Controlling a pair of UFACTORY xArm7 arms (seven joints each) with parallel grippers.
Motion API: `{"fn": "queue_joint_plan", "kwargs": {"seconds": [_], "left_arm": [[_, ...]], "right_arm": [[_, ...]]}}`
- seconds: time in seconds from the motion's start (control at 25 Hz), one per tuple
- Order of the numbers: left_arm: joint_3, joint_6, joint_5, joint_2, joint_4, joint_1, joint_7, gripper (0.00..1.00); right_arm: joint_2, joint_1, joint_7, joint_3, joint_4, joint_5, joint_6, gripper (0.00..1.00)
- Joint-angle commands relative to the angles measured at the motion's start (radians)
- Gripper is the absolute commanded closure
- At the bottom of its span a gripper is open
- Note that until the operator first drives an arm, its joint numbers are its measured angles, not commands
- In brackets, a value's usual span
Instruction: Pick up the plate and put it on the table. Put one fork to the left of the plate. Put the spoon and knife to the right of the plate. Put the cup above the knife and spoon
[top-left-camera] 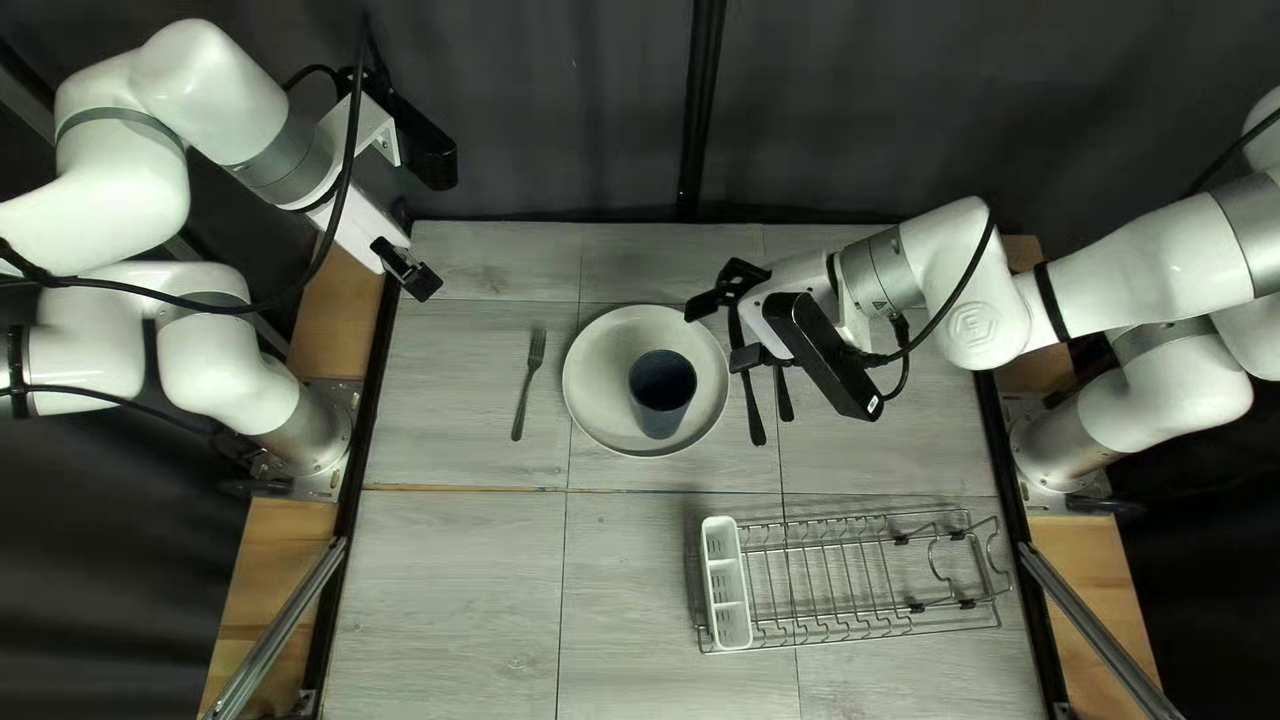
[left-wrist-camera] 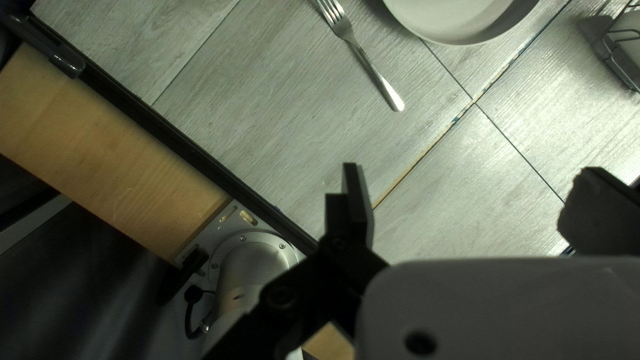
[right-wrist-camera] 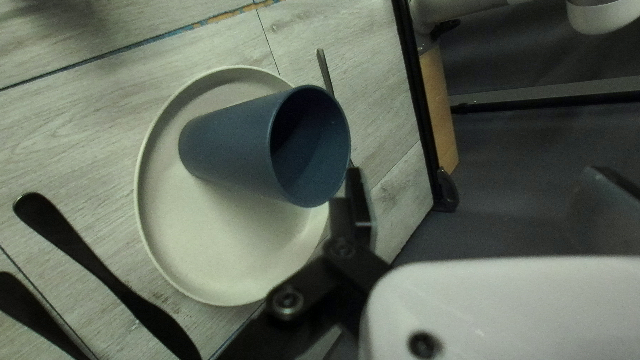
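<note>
Tapered blue cup (top-left-camera: pixel 660 419) stands on round off-white plate (top-left-camera: pixel 599 376) toward grey wood-look worktop's (top-left-camera: pixel 447 574) far edge; left hand (top-left-camera: pixel 419 276), right hand (top-left-camera: pixel 718 335) open.

Room to pass lies between fork (top-left-camera: pixel 536 350) and plate (top-left-camera: pixel 600 380); the cup (top-left-camera: pixel 659 422) blocks the plate's middle.

From farthest off, the top left view slanted down from the near side of the plate (top-left-camera: pixel 596 374). The left wrist view faced down left of it; the right, closest, looked leftward across it. Both shared the fork (left-wrist-camera: pixel 368 65).
</note>
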Motion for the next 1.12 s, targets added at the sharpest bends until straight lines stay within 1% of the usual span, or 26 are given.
{"fn": "queue_joint_plan", "kwargs": {"seconds": [0.04, 0.12, 0.16, 1.12], "left_arm": [[0.0, 0.0, 0.0, 0.0, 0.0, 0.0, 0.0, 0.0], [0.0, 0.0, 0.0, 0.0, 0.0, 0.0, 0.0, 0.0], [0.0, 0.0, 0.0, 0.0, 0.0, 0.0, 0.0, 0.0], [0.0, 0.0, 0.0, 0.0, 0.0, 0.0, 0.0, 0.0]], "right_arm": [[0.0, 0.0, 0.0, 0.0, 0.0, 0.0, 0.0, 0.0], [0.017, 0.008, -0.002, -0.005, 0.0, 0.015, 0.004, 0.0], [0.034, -0.044, 0.081, 0.041, -0.011, -0.04, 0.019, 0.0], [0.034, -0.044, 0.081, 0.041, -0.011, -0.04, 0.019, 0.0]]}}
